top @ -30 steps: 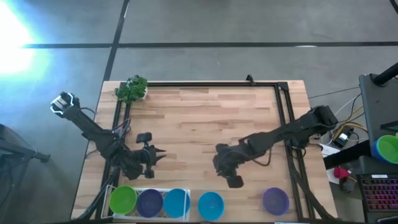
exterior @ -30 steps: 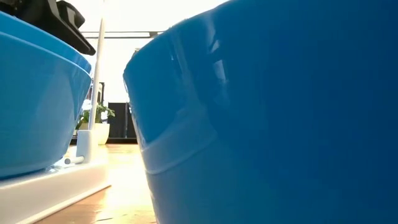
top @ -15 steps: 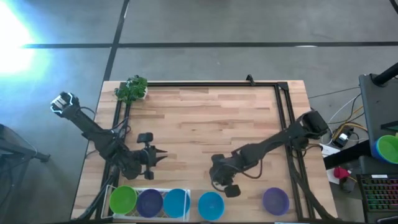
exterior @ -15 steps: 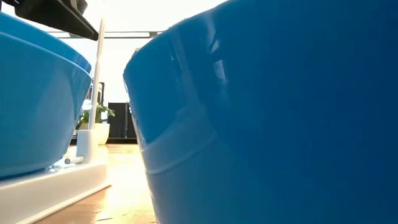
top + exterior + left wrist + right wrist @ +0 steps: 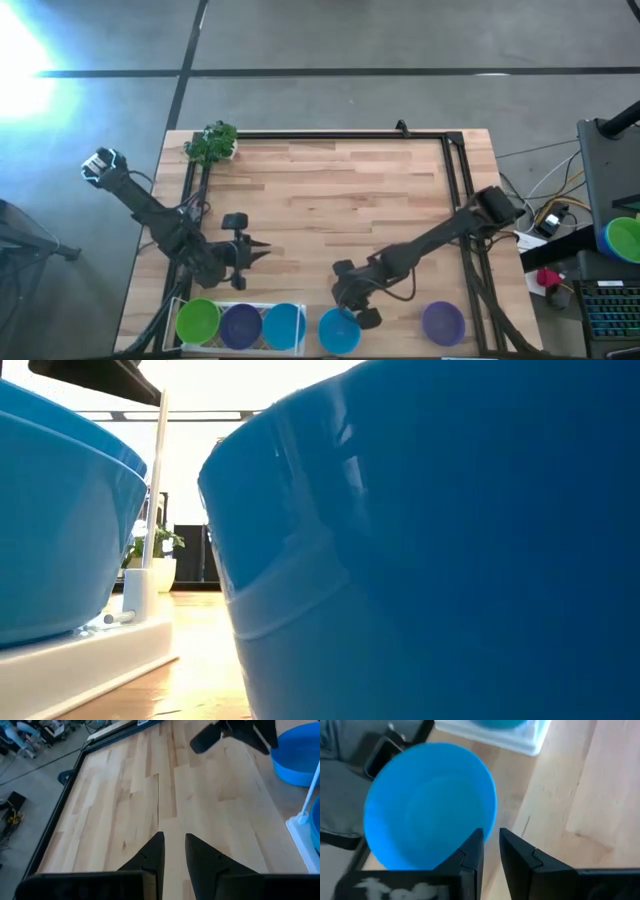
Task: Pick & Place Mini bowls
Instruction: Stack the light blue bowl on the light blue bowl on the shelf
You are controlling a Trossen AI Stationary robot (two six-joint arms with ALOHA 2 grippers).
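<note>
A blue mini bowl stands upright on the table near its front edge. My right gripper hovers over the bowl's far rim, pointing steeply down, with a narrow gap between its fingers and nothing in it. Whether a fingertip touches the rim does not show. A purple mini bowl stands to the right. Green, purple and blue bowls sit in the white tray. My left gripper waits above the table beyond the tray, slightly open and holding nothing.
A leafy toy plant stands at the far left corner. A black frame runs along the table's edges. Bare wood fills the middle. In the low view the blue bowl blocks most of the picture.
My right gripper has come down and moved toward the table's near edge and a little left, ending over the blue bowl's far rim. The gap between its fingers is unchanged. The bowls have kept still.
</note>
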